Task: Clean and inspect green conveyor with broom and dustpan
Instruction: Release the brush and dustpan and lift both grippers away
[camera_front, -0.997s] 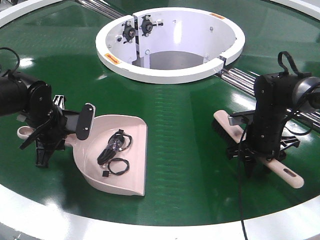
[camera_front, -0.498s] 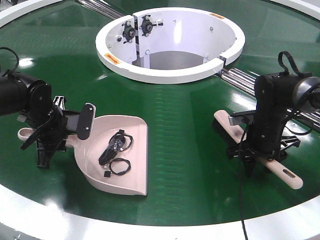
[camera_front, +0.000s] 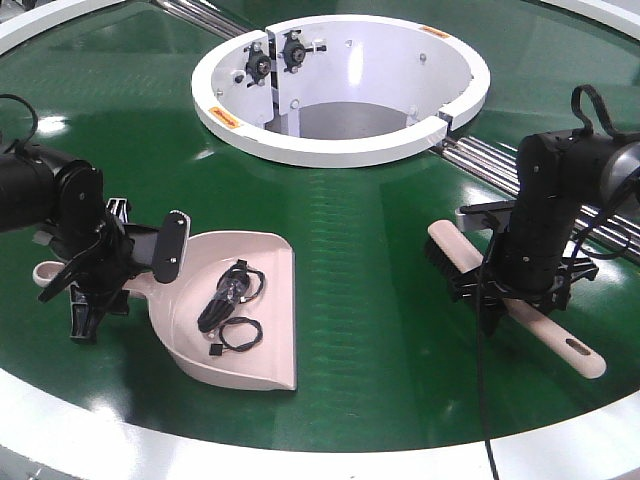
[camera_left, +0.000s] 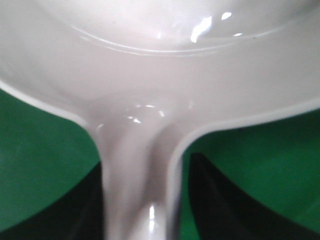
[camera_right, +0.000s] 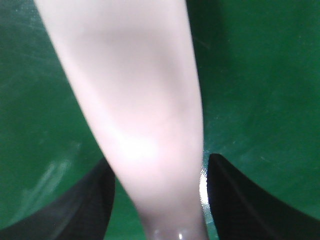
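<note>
Glossy dark green ring-shaped conveyor belt (camera_front: 370, 260) with white outer rim and a white circular central hub (camera_front: 340, 90); surface reflective, ribbed metal slats visible to the right and upper left of the hub

Pale pink-beige plastic dustpan (camera_front: 240, 315) lies flat on the belt, below and left of the hub, open mouth pointing away from the left arm. Wide smooth pan, raised curved back wall, narrow handle running left. Inside the pan: small black tangle of cable-like debris (camera_front: 230, 305), two loops plus a darker clump

Left gripper (camera_front: 95, 275) sits at the handle end of the dustpan. Left wrist view shows the handle neck (camera_left: 135, 190) running between two dark fingers (camera_left: 210, 200) with green belt showing on both sides; contact not clear, can't tell if clamped

Slim pale pink-beige plastic broom (camera_front: 520, 310) lies on the belt below and right of the hub, black bristles (camera_front: 440, 262) toward the hub side, tapered handle with hang slot pointing toward the outer rim. Right gripper (camera_front: 520, 300) is directly over the handle mid-section. Right wrist view: smooth handle (camera_right: 145, 125) between two dark fingers (camera_right: 235, 195), straddling it, slight gap visible on the right side; grip can't be confirmed
</note>
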